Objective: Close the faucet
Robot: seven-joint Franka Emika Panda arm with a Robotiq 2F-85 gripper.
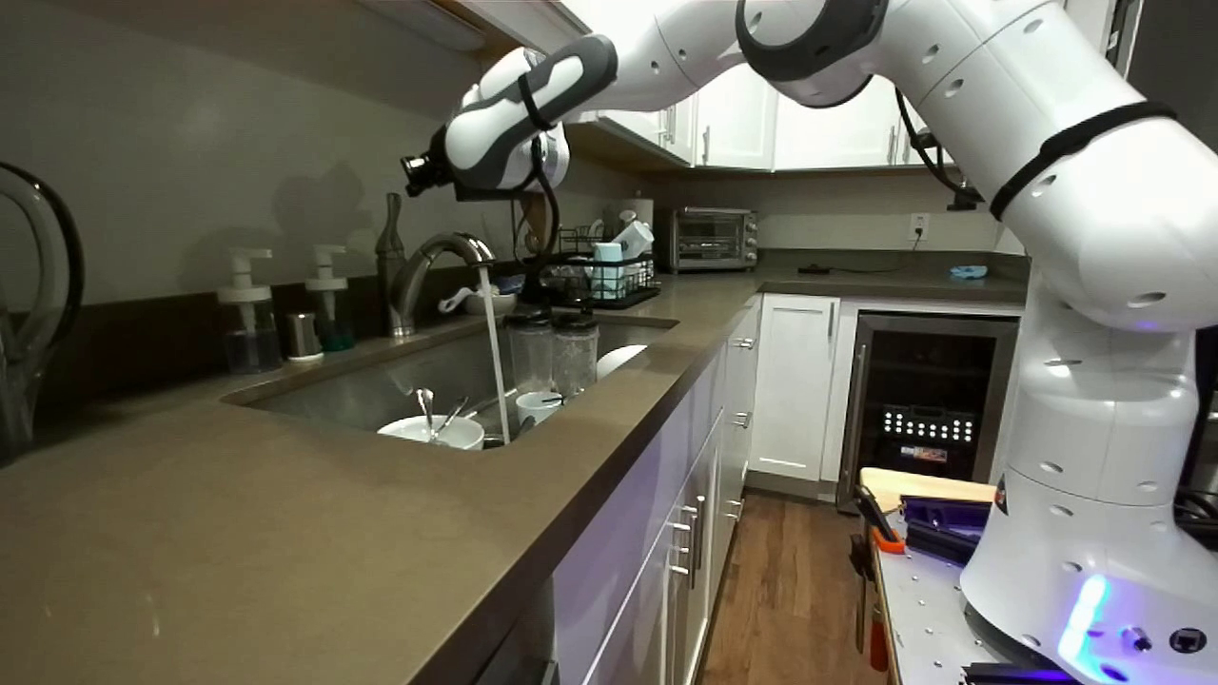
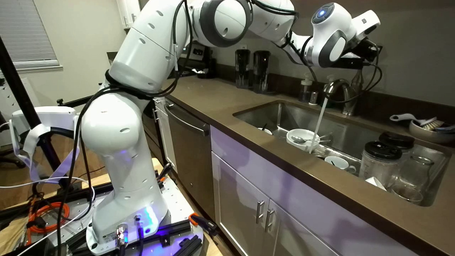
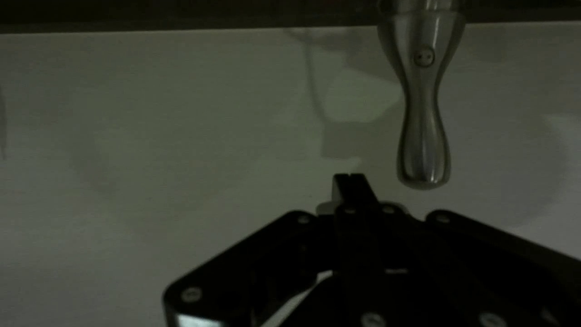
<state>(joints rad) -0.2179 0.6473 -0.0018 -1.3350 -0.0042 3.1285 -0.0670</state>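
Note:
The faucet [image 1: 419,276] is a tall silver gooseneck tap at the back of the sink. It also shows in an exterior view [image 2: 341,89]. A stream of water runs from its spout into the sink. Its slim upright handle [image 1: 389,252] stands at the base, against the wall side. My gripper [image 1: 419,174] is above the faucet, near the handle's top, facing the wall. In the wrist view, which stands upside down, the gripper [image 3: 349,176] is shut with nothing between its tips. The handle [image 3: 423,131] stands to the left of the tips as I face the wall, apart from them.
The sink [image 2: 284,110] holds a white bowl [image 2: 296,135], a cup [image 2: 336,162] and lidded jars [image 2: 380,156]. Soap dispensers [image 1: 245,314] stand beside the faucet. A dish rack [image 1: 628,297] is past it. Arm cables [image 2: 380,76] loop down close to the spout.

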